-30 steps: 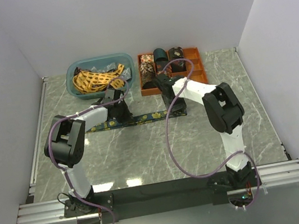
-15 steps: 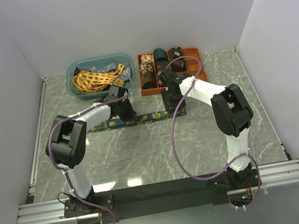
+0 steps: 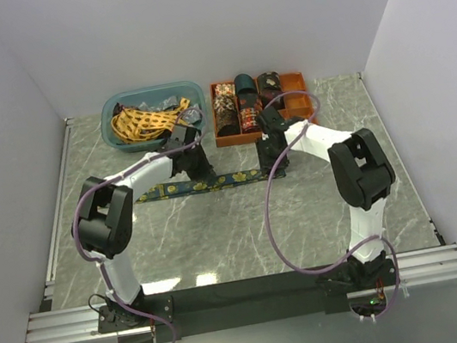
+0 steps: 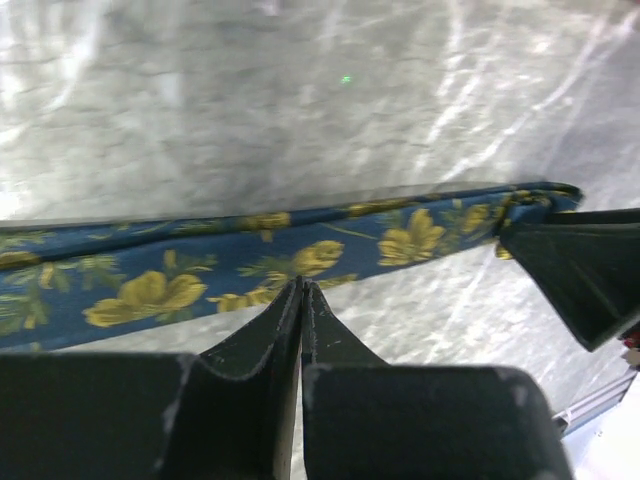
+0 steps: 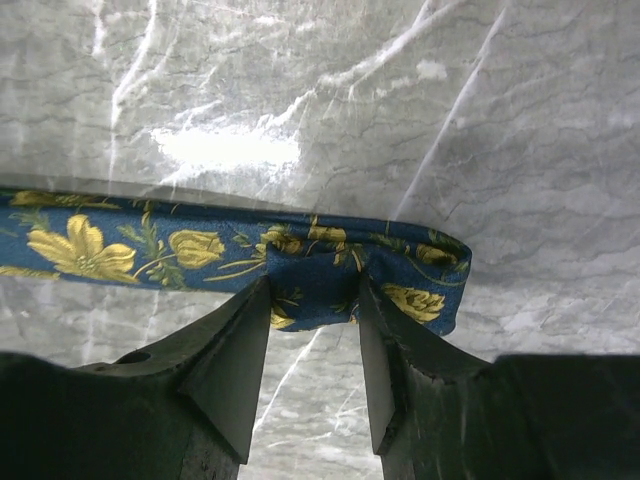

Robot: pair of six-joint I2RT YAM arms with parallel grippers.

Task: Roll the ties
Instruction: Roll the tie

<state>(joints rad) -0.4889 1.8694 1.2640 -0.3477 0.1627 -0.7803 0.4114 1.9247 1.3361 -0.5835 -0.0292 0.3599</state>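
As right fingers (image 5: 235, 350) straddle the tie (image 5: 150, 245) end, open marble (image 5: 300, 80) lies beyond.

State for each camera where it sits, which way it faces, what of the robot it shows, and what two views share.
Top external: above and behind the bases, looking down on the grey marble table; both arms, left gripper and right gripper show.
Left wrist: on the left wrist, looking down past its shut fingers at the blue fabric necktie with yellow flowers.
Right wrist: on the right wrist, looking down; its fingers flank the necktie's folded end.
Shared: both wrist views show that necktie.
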